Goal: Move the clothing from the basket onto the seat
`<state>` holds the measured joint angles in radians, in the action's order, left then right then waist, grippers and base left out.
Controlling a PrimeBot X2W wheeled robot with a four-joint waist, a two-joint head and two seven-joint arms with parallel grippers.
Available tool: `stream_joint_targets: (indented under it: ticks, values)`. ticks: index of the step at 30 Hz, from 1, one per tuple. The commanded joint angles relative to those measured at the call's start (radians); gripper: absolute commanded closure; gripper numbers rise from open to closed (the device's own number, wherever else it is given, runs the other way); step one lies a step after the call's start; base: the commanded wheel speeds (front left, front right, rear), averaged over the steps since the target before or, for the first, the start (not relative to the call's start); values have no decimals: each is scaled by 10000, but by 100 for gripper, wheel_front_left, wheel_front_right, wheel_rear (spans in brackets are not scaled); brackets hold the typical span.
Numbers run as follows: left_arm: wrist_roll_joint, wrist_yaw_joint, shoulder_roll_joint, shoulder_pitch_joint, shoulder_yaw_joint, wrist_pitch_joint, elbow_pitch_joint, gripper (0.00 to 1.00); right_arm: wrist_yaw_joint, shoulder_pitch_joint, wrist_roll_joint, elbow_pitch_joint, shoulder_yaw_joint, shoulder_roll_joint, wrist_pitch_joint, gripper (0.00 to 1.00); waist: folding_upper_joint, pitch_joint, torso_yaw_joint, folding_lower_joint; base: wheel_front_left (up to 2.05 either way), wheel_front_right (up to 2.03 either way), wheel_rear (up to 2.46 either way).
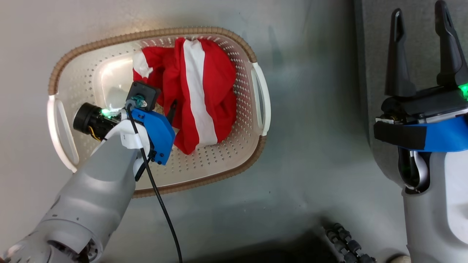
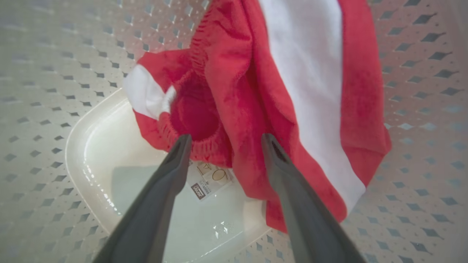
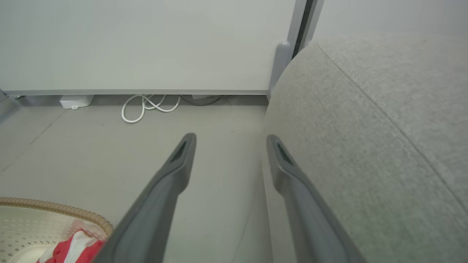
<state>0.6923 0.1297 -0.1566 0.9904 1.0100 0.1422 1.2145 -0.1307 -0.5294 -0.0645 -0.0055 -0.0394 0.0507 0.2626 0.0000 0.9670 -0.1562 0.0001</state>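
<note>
Sitting at the grab step right now. I'm holding the left gripper (image 2: 226, 140) down inside the basket (image 1: 157, 34), jaws spread wide with nothing between them. The red-and-white striped clothing (image 2: 234, 91) is bunched right off the fingertips and spilling mostly past the right-hand finger. Its elasticated opening (image 2: 193, 117) is sitting just ahead of the left-hand tip. From the wrist camera I can't really tell if the tips are brushing the fabric or stopping just short. The basket's label (image 2: 212, 179) is peeking out just under the tips, on the bare bottom.

The right gripper (image 3: 228, 140) is hanging wide open and empty too, with the grey sofa seat (image 3: 365, 128) running right alongside its right finger.

All the clothing I'm seeing is lying in the basket, so I'm guessing we're early. For the next move I'm thinking of pushing the left fingers a touch deeper so they're straddling a thick fold. Then it's pinching, lifting clear of the rim and swinging over toward the sofa. It's soft stuff, so I'm expecting a trailing end.
</note>
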Motion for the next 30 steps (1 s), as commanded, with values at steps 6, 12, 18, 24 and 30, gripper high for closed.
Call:
stream_joint_targets:
  ticks: [6, 12, 18, 24, 30]
  values:
    - [121, 13, -104, 544, 313, 32, 102, 0, -1, -243, 17, -160, -30, -6, 34, 0, 0, 643, -9, -1, 0, 0, 0]
    - [233, 13, -16, 877, 685, 79, 161, 0, -1, -249, 31, -232, -6, -6, 34, 0, 0, 1003, -30, -1, 0, 0, 0]
    - [407, 13, 32, 1111, 1021, 164, 167, 0, -1, -254, -43, -238, 5, -4, 20, 0, 0, 1192, -109, -1, 0, 0, 0]
    - [551, 13, 84, 1078, 1500, 234, -12, 74, 2, -240, -124, -160, -67, 7, 19, 0, 0, 1213, -159, -1, 0, 0, 0]
    - [833, 13, 48, 1201, 1883, 385, -153, 100, 8, -289, -137, -107, -149, 20, 20, 0, 0, 1134, -122, -1, 0, 0, 0]
